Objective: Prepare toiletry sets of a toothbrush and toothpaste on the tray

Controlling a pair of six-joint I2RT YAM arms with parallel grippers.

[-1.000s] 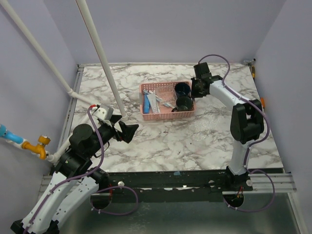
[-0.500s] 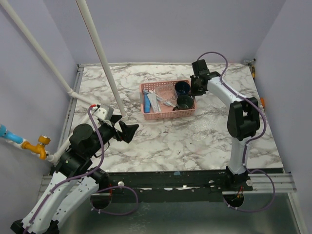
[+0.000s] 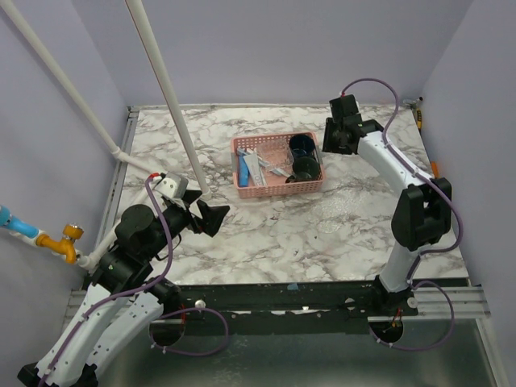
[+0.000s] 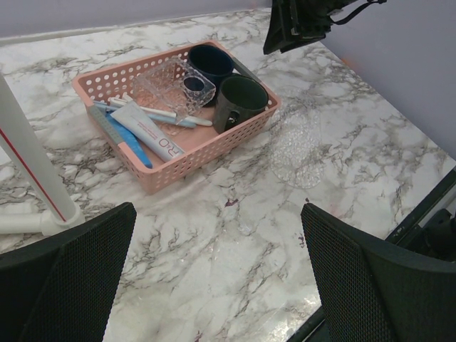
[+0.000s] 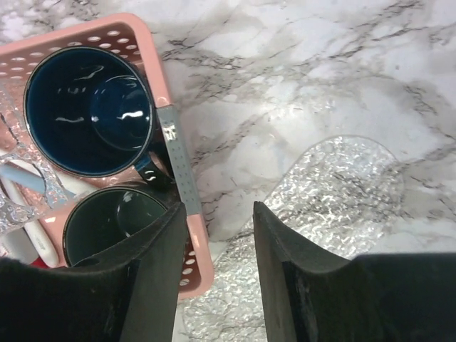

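Note:
A pink basket point(image 3: 278, 189) holds a white toothpaste tube point(image 4: 146, 130), a blue toothbrush point(image 4: 128, 139), a white toothbrush point(image 4: 153, 114), a blue mug point(image 5: 85, 110) and a dark green mug point(image 4: 239, 102). The clear tray point(image 3: 343, 205) lies on the marble just right of the basket; it also shows in the left wrist view point(image 4: 296, 146) and the right wrist view point(image 5: 335, 192). My right gripper point(image 3: 339, 139) point(image 5: 217, 235) is open and empty, above the basket's right rim. My left gripper point(image 3: 205, 216) point(image 4: 217, 278) is open and empty, near the table's front left.
A clear glass piece point(image 4: 167, 85) lies in the basket beside the mugs. A white slanted pole point(image 3: 169, 97) stands left of the basket, its foot near my left gripper. Walls close the table on three sides.
My right gripper has drawn back from the mugs, moving right and a little higher. The left arm and the basket's contents have not moved.

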